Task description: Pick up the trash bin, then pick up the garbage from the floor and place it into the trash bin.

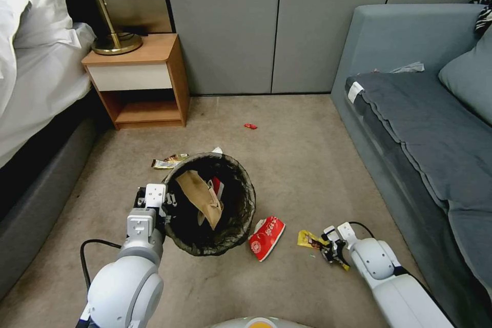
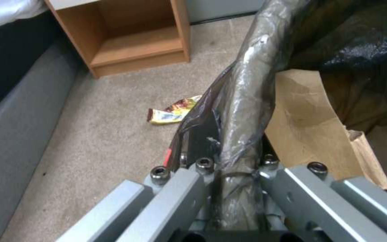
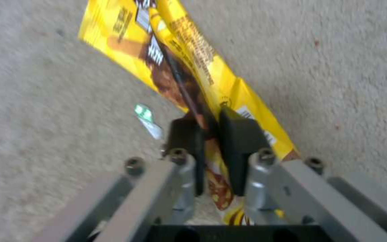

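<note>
A beige carpeted floor (image 1: 307, 154) runs between a white-sheeted bed (image 1: 36, 77) on the robot's left and a grey-blue sofa (image 1: 420, 128) on its right, with a wooden nightstand (image 1: 138, 82) carrying a brass lamp (image 1: 110, 31) against the grey wall panels. The trash bin (image 1: 241, 205) hangs tilted above the middle of the floor, its dark bag folded over the rim, and the left gripper (image 1: 166, 200) grips that rim on the side nearest the bed — in the left wrist view the jaws are closed on the bag-wrapped rim (image 2: 243, 101), one inside and one outside the bin. Inside the bin lies a crumpled brown paper bag (image 1: 202, 197), with a bit of red and white beside it. Just beside the bin, towards the sofa, a crushed red-and-white packet (image 1: 266, 237) lies on the carpet. Near that, the right gripper (image 1: 330, 250) is low at the floor with its jaws pinched almost shut on a yellow snack wrapper (image 3: 189, 67) — the black pads (image 3: 238, 134) squeeze the wrapper's middle while the rest of it sticks out on both sides of them. Another shiny wrapper (image 1: 169, 161) lies on the floor beyond the bin, towards the nightstand, and a small red scrap (image 1: 250, 126) lies farther off, well apart from everything else. A tiny green-and-white shred (image 3: 146, 117) rests on the carpet just beside the right gripper.
</note>
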